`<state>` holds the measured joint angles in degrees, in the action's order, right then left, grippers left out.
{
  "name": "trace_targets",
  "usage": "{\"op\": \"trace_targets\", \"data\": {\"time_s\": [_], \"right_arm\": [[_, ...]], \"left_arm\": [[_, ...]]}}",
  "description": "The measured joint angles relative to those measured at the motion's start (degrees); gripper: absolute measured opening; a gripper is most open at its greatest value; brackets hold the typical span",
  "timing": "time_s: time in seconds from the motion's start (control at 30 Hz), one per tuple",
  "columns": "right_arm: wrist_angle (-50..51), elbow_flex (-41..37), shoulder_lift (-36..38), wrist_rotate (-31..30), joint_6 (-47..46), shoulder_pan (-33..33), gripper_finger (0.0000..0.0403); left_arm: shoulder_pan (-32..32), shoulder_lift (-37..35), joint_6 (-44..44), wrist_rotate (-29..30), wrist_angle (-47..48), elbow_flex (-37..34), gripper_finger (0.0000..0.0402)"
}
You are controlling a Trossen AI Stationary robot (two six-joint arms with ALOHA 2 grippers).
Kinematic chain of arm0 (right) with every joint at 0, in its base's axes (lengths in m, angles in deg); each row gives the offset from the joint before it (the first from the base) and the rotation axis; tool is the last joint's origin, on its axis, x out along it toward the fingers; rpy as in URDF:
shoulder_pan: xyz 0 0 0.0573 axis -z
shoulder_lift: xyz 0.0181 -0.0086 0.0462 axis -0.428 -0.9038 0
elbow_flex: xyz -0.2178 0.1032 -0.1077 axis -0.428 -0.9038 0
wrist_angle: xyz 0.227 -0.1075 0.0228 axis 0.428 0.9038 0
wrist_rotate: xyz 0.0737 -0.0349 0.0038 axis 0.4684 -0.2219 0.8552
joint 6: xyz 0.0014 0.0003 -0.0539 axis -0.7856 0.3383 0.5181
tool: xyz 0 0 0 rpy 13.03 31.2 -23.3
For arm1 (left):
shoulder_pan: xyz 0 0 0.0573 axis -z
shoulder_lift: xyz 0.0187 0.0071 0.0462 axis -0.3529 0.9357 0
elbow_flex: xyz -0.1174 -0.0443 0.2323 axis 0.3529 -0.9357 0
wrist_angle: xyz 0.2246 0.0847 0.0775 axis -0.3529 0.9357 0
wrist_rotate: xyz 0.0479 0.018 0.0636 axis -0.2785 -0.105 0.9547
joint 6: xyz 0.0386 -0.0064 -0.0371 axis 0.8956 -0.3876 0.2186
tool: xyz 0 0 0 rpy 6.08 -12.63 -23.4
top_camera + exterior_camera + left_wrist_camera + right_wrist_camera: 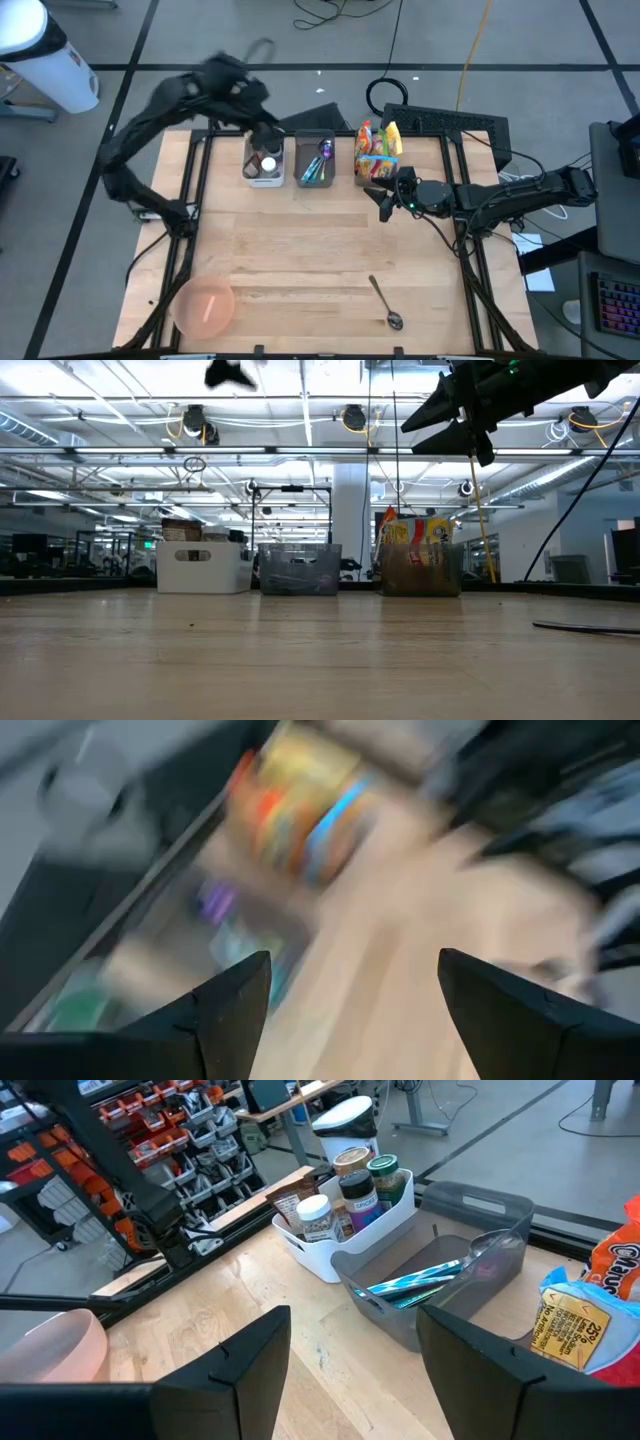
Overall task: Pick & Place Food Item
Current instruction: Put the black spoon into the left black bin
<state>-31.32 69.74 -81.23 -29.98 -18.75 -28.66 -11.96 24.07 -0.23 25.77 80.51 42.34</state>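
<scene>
Three bins stand in a row at the table's far edge: a white bin [264, 160] of jars, a grey bin [315, 158] of utensils, and a clear bin [377, 155] with bright snack packets [600, 1305] standing in it. My left gripper [355, 960] is raised high over the white bin [265, 132], open and empty, and it shows blurred. My right gripper [386, 200] hovers above the table just in front of the snack bin, open, with nothing between its fingers [352, 1315]. In the low view it shows high up [440, 420].
A pink bowl [205, 305] sits at the near left corner. A metal spoon [385, 302] lies near the front edge, right of centre. Bare wood lies between the bins and these. A keyboard [450, 122] and cables lie beyond the right edge.
</scene>
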Motion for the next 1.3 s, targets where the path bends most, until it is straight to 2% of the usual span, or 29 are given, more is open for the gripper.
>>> {"op": "trace_targets", "data": {"time_s": [0.1,0.23,0.37,0.5,0.7,0.87,0.97,1.17,1.3], "right_arm": [[0.00,0.00,-0.02,-0.09,-0.04,-0.01,0.0210],[-0.01,0.00,-0.02,-0.13,-0.07,0.00,0.0210],[-0.02,0.00,-0.01,-0.22,-0.08,0.01,0.0210],[-0.11,0.00,-0.33,-0.24,-0.09,0.01,0.0210],[-0.15,-0.02,-1.59,-0.26,-3.48,0.01,0.0210],[-0.18,-0.04,-2.73,0.40,-8.08,-0.03,0.0210],[-0.03,-0.04,-2.82,6.08,-9.37,-0.06,0.0210],[0.48,-0.04,-2.79,23.99,-15.33,-0.58,0.0210],[1.56,-0.04,-2.75,30.50,-19.79,-3.68,0.0210]], "left_arm": [[2.20,-5.30,-0.02,-4.70,-9.40,-0.43,0.0296],[7.23,-11.84,-0.01,-6.59,-21.02,-4.06,0.0296],[13.41,-16.83,-0.04,-6.52,-30.52,-11.27,0.0296],[18.74,-20.49,-3.22,-3.19,-39.03,-21.44,0.0296],[25.65,-21.68,-11.36,-1.96,-57.68,-36.06,0.0296],[30.14,-19.83,-16.88,0.78,-68.04,-44.67,0.0296],[32.32,-18.03,-19.34,2.71,-69.17,-48.27,0.0296],[35.14,-14.83,-22.74,4.67,-69.30,-52.37,0.0296],[36.68,-12.44,-24.43,4.80,-69.52,-52.80,0.0296]]}}
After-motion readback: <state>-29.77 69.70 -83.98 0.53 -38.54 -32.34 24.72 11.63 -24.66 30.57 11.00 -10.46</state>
